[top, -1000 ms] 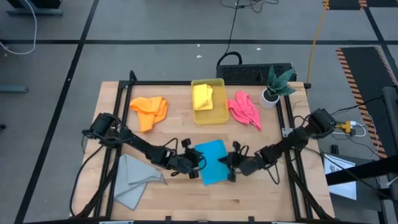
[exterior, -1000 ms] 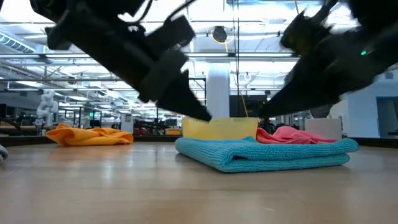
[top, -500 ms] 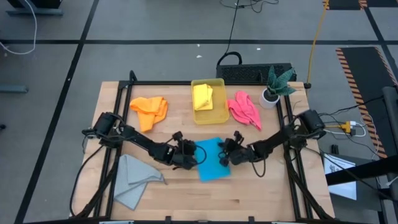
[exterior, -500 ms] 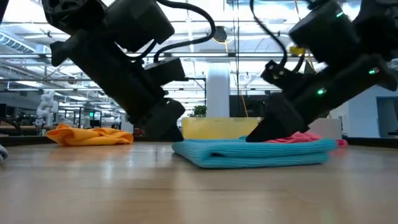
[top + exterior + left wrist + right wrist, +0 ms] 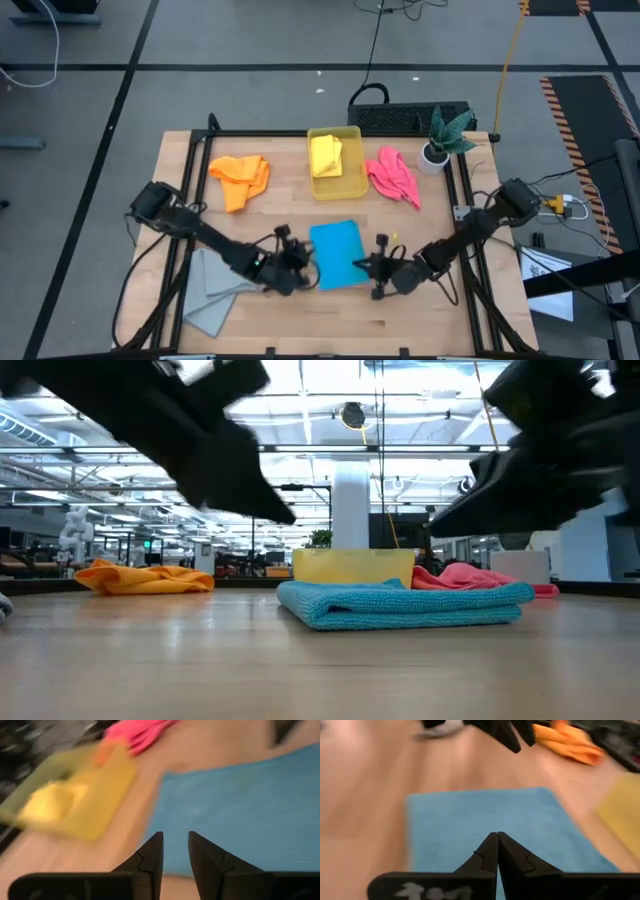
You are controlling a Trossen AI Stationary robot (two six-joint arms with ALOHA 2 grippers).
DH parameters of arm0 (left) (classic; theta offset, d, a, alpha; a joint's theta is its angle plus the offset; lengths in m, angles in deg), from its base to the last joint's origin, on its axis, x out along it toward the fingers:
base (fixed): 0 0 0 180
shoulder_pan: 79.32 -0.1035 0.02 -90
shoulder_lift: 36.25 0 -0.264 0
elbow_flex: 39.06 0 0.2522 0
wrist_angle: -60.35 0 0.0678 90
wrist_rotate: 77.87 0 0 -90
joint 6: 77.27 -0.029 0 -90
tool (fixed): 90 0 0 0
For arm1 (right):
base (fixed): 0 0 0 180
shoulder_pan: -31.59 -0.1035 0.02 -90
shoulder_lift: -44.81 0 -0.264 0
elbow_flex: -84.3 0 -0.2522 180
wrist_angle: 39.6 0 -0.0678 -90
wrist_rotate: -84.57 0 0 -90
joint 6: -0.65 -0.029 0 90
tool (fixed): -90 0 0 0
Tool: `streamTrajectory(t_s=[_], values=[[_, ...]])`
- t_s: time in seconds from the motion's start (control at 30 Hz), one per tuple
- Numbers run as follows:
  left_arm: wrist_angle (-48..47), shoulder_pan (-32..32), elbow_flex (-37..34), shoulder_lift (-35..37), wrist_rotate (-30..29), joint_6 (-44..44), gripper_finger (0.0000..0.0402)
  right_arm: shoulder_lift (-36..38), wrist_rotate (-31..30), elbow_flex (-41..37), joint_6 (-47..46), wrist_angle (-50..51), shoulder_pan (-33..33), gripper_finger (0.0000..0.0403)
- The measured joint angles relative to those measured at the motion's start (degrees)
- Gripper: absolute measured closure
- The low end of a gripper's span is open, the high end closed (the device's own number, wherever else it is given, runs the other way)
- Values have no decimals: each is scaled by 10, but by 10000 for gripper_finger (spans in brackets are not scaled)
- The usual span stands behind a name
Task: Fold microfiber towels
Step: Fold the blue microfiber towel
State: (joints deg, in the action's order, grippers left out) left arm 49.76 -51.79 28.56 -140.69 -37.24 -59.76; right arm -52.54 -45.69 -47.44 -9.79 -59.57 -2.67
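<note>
A bright blue towel (image 5: 337, 255) lies folded flat on the wooden table (image 5: 290, 215), a neat rectangle near the middle; it also shows in the low view (image 5: 400, 605). My left gripper (image 5: 304, 268) hovers just off the towel's left edge, open by a narrow gap (image 5: 175, 836) with nothing between the fingers. My right gripper (image 5: 369, 269) hovers off the towel's right edge, shut (image 5: 497, 836). In the low view both stand above the table. The orange towel (image 5: 240, 175) and pink towel (image 5: 393, 175) lie crumpled at the back. The yellow towel (image 5: 325, 153) lies in a bin. The grey towel (image 5: 215, 290) lies at the near left.
The translucent yellow bin (image 5: 348, 178) stands at the back middle. A potted plant (image 5: 442, 140) stands at the back right corner. A black frame (image 5: 300, 133) runs round the table. Bare wood shows along the near edge, in front of the blue towel.
Half a second ago both grippers pressed in on the blue towel from its left and right, and it became narrower and squarer. Since then the left one has drawn back slightly to the left and risen a little, and the right one has barely moved. The towel stays folded flat.
</note>
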Motion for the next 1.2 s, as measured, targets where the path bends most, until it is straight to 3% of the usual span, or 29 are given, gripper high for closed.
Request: streamTrajectory(t_s=[0.07, 0.2, 0.33, 0.43, 0.63, 0.87, 1.2], values=[[26, 22, 0, 1, 39, -34, 309, 5, 42, 0, 19, 0, -8, 400], [81, 42, 1, -9, 147, -85, 309, -1, 184, 0, 55, 13, -8, 380], [97, 45, 0, -37, 274, -132, 309, -19, 208, 0, 82, 14, -8, 345], [150, 49, 0, -62, 316, -228, 309, -30, 208, 0, 116, -1, -7, 313], [239, 43, 0, -107, 309, -304, 308, -29, 188, 2, 173, -7, -8, 264], [258, 40, 0, -108, 294, -320, 301, -29, 175, 2, 195, 57, -8, 272], [247, 18, 0, -108, 298, -309, 168, -32, 132, 1, 187, 70, 1, 335]])
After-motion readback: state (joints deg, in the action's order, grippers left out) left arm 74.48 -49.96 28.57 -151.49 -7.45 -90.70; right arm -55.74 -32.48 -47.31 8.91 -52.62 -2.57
